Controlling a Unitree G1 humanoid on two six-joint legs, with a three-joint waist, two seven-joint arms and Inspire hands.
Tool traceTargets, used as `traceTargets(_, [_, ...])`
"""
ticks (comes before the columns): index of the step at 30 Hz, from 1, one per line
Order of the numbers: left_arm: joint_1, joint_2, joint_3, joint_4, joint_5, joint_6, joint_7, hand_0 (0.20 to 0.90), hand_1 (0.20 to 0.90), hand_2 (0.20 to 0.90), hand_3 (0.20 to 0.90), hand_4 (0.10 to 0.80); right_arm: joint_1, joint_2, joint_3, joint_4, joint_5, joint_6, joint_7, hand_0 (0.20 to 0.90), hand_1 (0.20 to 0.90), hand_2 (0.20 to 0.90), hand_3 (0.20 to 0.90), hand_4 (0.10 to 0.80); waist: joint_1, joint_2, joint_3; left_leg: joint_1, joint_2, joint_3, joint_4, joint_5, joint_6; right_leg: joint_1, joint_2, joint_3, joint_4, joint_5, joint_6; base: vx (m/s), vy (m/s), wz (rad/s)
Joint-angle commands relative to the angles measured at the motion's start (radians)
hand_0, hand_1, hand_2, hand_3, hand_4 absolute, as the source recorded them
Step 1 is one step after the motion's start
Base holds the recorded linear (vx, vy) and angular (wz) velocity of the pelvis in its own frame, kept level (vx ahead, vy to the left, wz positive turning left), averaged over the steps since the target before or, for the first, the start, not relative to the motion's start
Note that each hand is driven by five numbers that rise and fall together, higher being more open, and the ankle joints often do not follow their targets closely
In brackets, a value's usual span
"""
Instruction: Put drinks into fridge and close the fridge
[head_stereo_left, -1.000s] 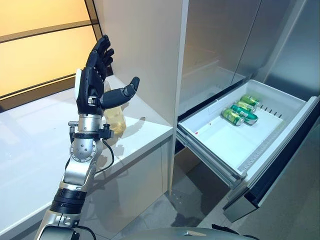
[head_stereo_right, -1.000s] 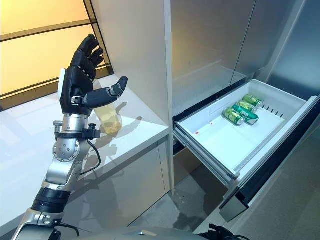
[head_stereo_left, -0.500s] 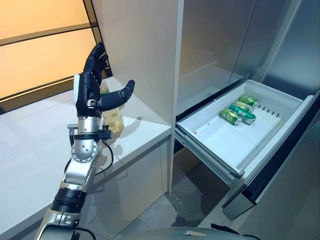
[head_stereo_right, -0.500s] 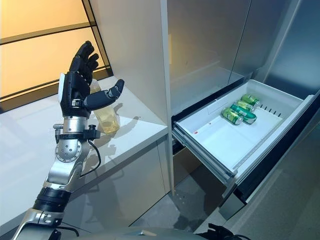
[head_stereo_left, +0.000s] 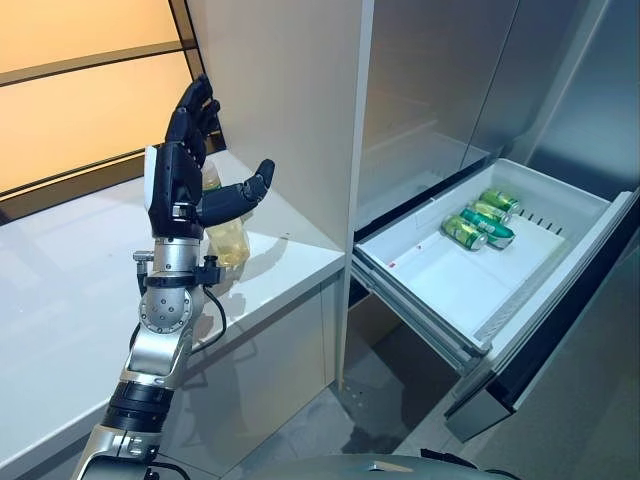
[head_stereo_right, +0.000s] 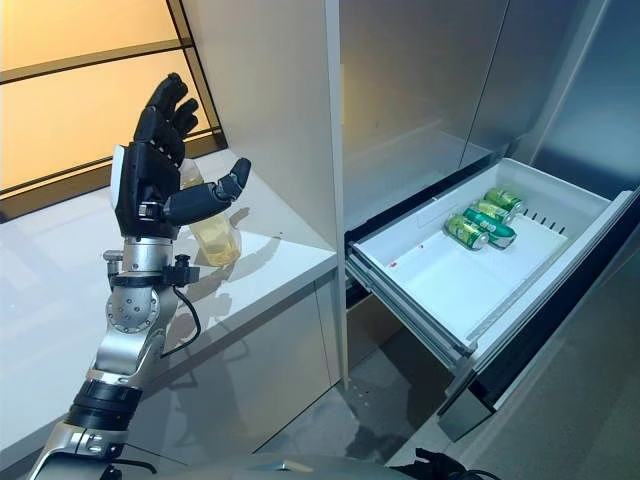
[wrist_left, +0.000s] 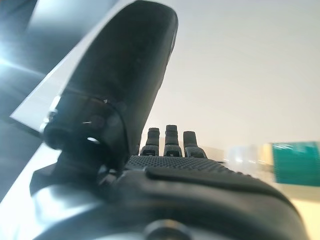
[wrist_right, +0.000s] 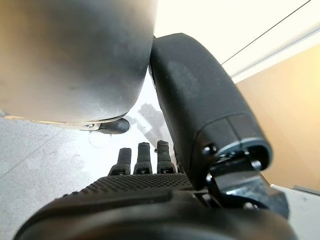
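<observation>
A clear bottle of yellow drink (head_stereo_left: 231, 240) with a green label stands on the white counter (head_stereo_left: 60, 290). My left hand (head_stereo_left: 178, 175) is raised upright just in front of it, open, with fingers straight and thumb spread out, and holds nothing. In the left wrist view the bottle (wrist_left: 292, 162) lies to the right of the fingers (wrist_left: 171, 140). The fridge's white drawer (head_stereo_left: 420, 300) is pulled out at the right, with green cans (head_stereo_left: 478, 222) lying at its far end. My right hand (wrist_right: 145, 185) is open and empty above the grey floor.
A tall pale cabinet panel (head_stereo_left: 290, 90) rises right behind the bottle, at the counter's end. Steel fridge doors (head_stereo_left: 430, 70) stand above the open drawer. The drawer's front juts into the floor space at the lower right.
My left hand has shifted slightly beside the bottle and stays open. The bottle and the drawer have not moved.
</observation>
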Motion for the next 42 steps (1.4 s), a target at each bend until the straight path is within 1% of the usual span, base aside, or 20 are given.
traceTargets(1, [-0.101, 0.002, 0.072, -0.082, 0.054, -0.098, 0.083, 0.900, 0.900, 0.900, 0.900, 0.800, -0.038, 0.070, 0.008, 0.031, -0.022, -0.033, 0.016, 0.900, 0.900, 0.900, 0.900, 0.800, -0.001, -0.025, -0.018, 0.054, -0.035, 0.055, 0.007, -0.119, 0.039, 0.006, -0.018, 0.013, 0.011, 0.008, 0.028, 0.000, 0.000, 0.00])
traceTargets(7, [-0.082, 0.005, 0.086, -0.039, 0.064, -0.078, 0.152, 0.900, 0.900, 0.900, 0.900, 0.800, -0.040, 0.067, 0.005, 0.041, -0.020, -0.039, 0.021, 0.900, 0.900, 0.900, 0.900, 0.800, 0.002, -0.024, -0.020, 0.055, -0.036, 0.054, 0.007, -0.120, 0.038, 0.008, -0.019, 0.012, 0.010, 0.007, 0.028, 0.000, 0.000, 0.00])
traceTargets(18, [-0.039, -0.007, 0.084, 0.067, 0.043, -0.012, 0.174, 0.900, 0.900, 0.900, 0.900, 0.800, -0.045, 0.056, -0.008, 0.039, -0.034, -0.027, 0.033, 0.900, 0.900, 0.900, 0.900, 0.800, 0.007, -0.022, -0.021, 0.059, -0.037, 0.053, 0.007, -0.118, 0.038, 0.012, -0.019, 0.010, 0.011, 0.006, 0.026, 0.000, 0.000, 0.00])
traceTargets(25, [-0.022, -0.028, 0.057, 0.140, -0.030, 0.028, 0.092, 0.900, 0.900, 0.900, 0.900, 0.800, -0.054, 0.046, -0.018, 0.040, -0.044, -0.015, 0.038, 0.900, 0.900, 0.900, 0.900, 0.800, 0.007, -0.019, -0.019, 0.062, -0.036, 0.058, 0.007, -0.118, 0.039, 0.014, -0.018, 0.014, 0.012, 0.007, 0.025, 0.000, 0.000, 0.00])
traceTargets(31, [-0.011, -0.040, 0.040, 0.196, -0.026, 0.063, 0.096, 0.900, 0.900, 0.900, 0.900, 0.800, -0.060, 0.040, -0.027, 0.041, -0.053, -0.010, 0.046, 0.900, 0.900, 0.900, 0.900, 0.800, 0.006, -0.018, -0.019, 0.064, -0.035, 0.062, 0.007, -0.116, 0.039, 0.015, -0.017, 0.014, 0.012, 0.009, 0.025, 0.000, 0.000, 0.00])
traceTargets(37, [-0.008, -0.043, 0.032, 0.283, -0.040, 0.056, 0.087, 0.900, 0.900, 0.900, 0.900, 0.800, -0.063, 0.035, -0.031, 0.043, -0.060, -0.006, 0.052, 0.900, 0.900, 0.900, 0.900, 0.800, 0.003, -0.017, -0.023, 0.064, -0.035, 0.069, 0.007, -0.115, 0.039, 0.013, -0.017, 0.017, 0.013, 0.009, 0.025, 0.000, 0.000, 0.00])
traceTargets(42, [-0.009, -0.047, 0.029, 0.310, -0.034, 0.056, 0.089, 0.900, 0.900, 0.900, 0.900, 0.800, -0.067, 0.033, -0.035, 0.047, -0.062, -0.002, 0.053, 0.900, 0.900, 0.900, 0.900, 0.800, 0.002, -0.015, -0.022, 0.065, -0.034, 0.073, 0.007, -0.114, 0.039, 0.014, -0.017, 0.018, 0.013, 0.009, 0.025, 0.002, 0.002, -0.01])
